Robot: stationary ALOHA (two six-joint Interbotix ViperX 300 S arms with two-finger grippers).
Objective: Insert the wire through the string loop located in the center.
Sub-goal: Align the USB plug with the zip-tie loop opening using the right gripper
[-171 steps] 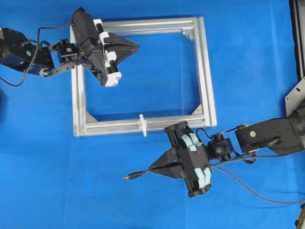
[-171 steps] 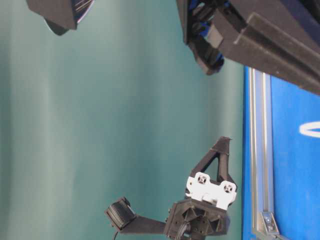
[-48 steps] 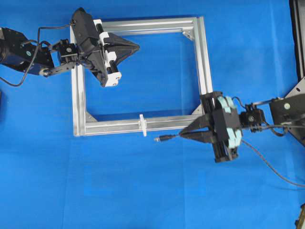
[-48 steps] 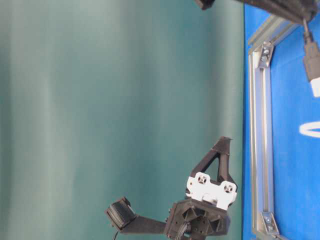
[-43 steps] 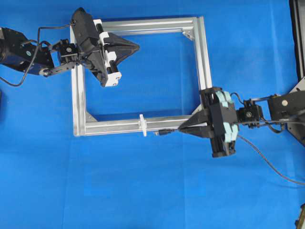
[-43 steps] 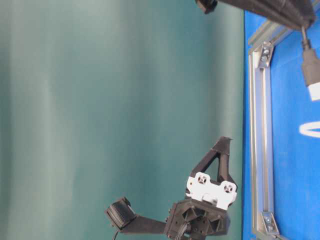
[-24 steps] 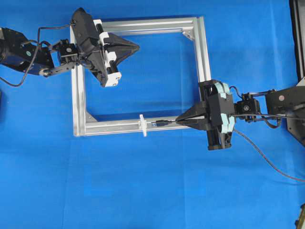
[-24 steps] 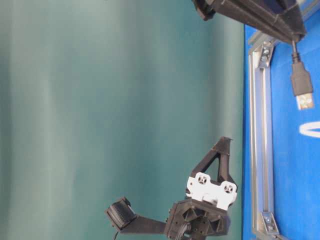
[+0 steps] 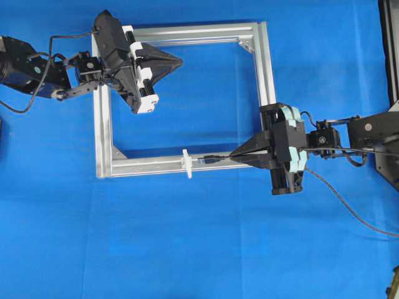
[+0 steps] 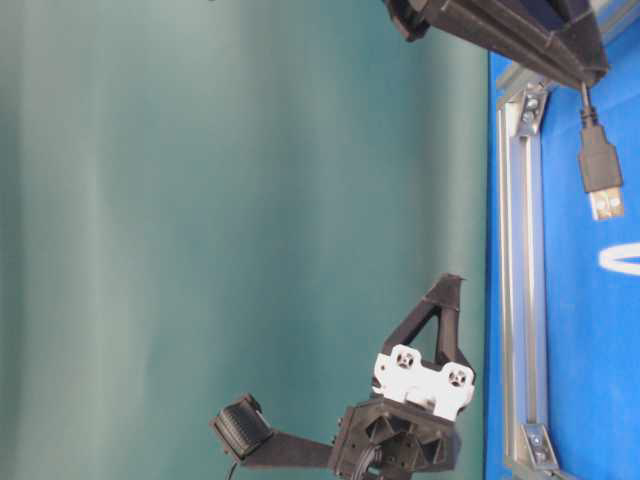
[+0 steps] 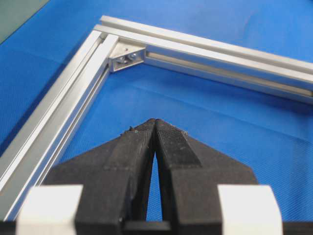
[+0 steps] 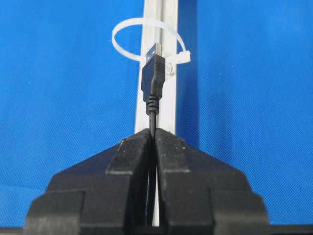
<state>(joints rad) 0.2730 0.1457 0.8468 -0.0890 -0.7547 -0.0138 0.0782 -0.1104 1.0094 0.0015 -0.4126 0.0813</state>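
The string loop [image 12: 148,40], a pale translucent tie, stands upright on the near rail of the aluminium frame [image 9: 269,93], at the frame's six o'clock in the overhead view. The wire [image 12: 152,83] points straight at it: in the right wrist view its dark plug sits at twelve o'clock from the fingertips, metal tip apparently at the loop's mouth, though whether it has crossed the ring cannot be told. From overhead, the plug lies along the rail just to the three o'clock side of the loop.

The right gripper [image 9: 234,156] is pinched tight on the wire a short way behind the plug, leaving a brief free stub. The rest of the wire trails off toward four o'clock across the blue table [image 9: 187,249].

The left gripper [image 9: 179,61] hangs near the frame's ten o'clock corner, jaws pressed together on nothing.

The step in hand looks like the final feed. Done well, it likely means keeping the plug level and centred in the ring, pushing straight along the rail toward nine o'clock, so the tip neither snags the thin band nor bends it flat.
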